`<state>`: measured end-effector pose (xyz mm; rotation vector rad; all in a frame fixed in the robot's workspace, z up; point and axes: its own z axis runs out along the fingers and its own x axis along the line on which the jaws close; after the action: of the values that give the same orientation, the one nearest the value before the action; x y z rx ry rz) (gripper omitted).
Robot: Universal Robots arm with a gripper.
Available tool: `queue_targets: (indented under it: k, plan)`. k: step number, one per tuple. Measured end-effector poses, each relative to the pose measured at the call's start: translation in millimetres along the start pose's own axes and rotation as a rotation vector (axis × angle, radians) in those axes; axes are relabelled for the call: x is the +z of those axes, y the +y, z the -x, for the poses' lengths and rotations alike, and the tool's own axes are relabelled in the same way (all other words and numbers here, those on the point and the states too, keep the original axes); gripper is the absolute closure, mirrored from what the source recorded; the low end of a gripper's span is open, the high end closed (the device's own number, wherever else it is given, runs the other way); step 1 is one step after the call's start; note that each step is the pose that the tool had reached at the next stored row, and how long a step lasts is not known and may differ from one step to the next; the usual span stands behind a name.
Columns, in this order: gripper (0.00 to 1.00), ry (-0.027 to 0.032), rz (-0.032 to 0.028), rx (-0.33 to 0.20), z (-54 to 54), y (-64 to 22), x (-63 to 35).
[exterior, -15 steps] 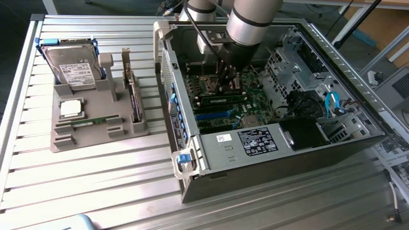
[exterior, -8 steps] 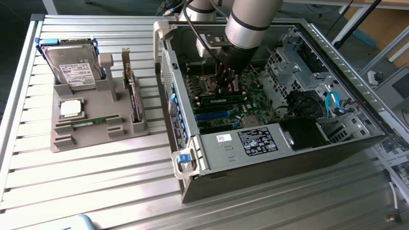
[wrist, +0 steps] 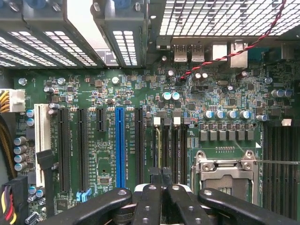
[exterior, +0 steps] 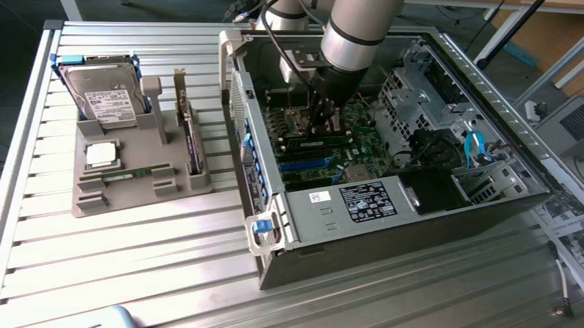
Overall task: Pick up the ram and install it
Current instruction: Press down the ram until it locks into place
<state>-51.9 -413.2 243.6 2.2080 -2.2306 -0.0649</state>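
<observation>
Inside the open computer case (exterior: 383, 205), the gripper (exterior: 315, 126) hangs low over the motherboard (exterior: 338, 147), its black fingers (wrist: 157, 194) pressed together with no gap between them. Whether a thin edge is caught between the tips cannot be told from either view. In the wrist view the closed gripper (wrist: 161, 176) sits directly over the group of memory slots (wrist: 168, 145), just beside the empty processor socket (wrist: 225, 171) with its metal frame. A blue expansion slot (wrist: 120, 140) and several black ones run parallel nearby, and a white slot (wrist: 40, 140) stands further out toward the yellow power wires (wrist: 5, 101). A red-and-black twisted cable (wrist: 234, 52) crosses the upper board.

In the exterior view, a ram stick (exterior: 312, 143) lies along the board right below the fingertips, perhaps already seated in a slot. The arm (exterior: 360, 34) comes down into the case from above. Well apart, to the exterior view's left, a grey parts holder (exterior: 137, 184) rests on the slatted aluminium table (exterior: 137, 260). It carries a hard drive (exterior: 102, 96), a square silver processor (exterior: 100, 154), an upright expansion card (exterior: 190, 143) and a second ram stick (exterior: 128, 174) lying flat in its cradle.
</observation>
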Motion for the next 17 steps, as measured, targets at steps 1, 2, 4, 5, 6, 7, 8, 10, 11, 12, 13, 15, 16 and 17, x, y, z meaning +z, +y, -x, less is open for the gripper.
queue_targets:
  k: [1, 2, 4, 5, 6, 7, 8, 10, 11, 12, 13, 15, 16, 17]
  plan:
    - [0.89, 0.0002, 0.0001, 0.000, 0.0, 0.0, 0.5]
    - [0.89, 0.0002, 0.0001, 0.000, 0.0, 0.0, 1.2]
    - [0.89, 0.0005, 0.0002, 0.000, -0.1, 0.0, 1.5]
    - [0.89, 0.0004, 0.0002, 0.000, -0.1, 0.0, 1.5]
    - [0.89, 0.0004, 0.0002, 0.000, -0.1, 0.0, 1.5]
    - [0.89, 0.0005, 0.0002, 0.000, -0.1, 0.0, 1.5]
    - [0.89, 0.0003, 0.0001, 0.000, -0.1, 0.0, 1.6]
    - [0.89, 0.0000, 0.0000, 0.000, -0.1, -0.1, 2.3]
    - [0.89, 0.0000, 0.0000, 0.000, -0.1, -0.1, 2.6]
    - [0.89, 0.0003, 0.0001, 0.000, -0.1, -0.1, 2.9]
    - [0.89, 0.0002, 0.0001, 0.000, -0.1, -0.1, 3.4]
    - [0.89, 0.0003, 0.0001, 0.000, -0.2, -0.1, 4.1]
    - [0.89, 0.0004, 0.0002, 0.000, -0.2, -0.1, 4.4]
    - [0.89, 0.0004, 0.0002, 0.000, -0.2, -0.1, 4.5]
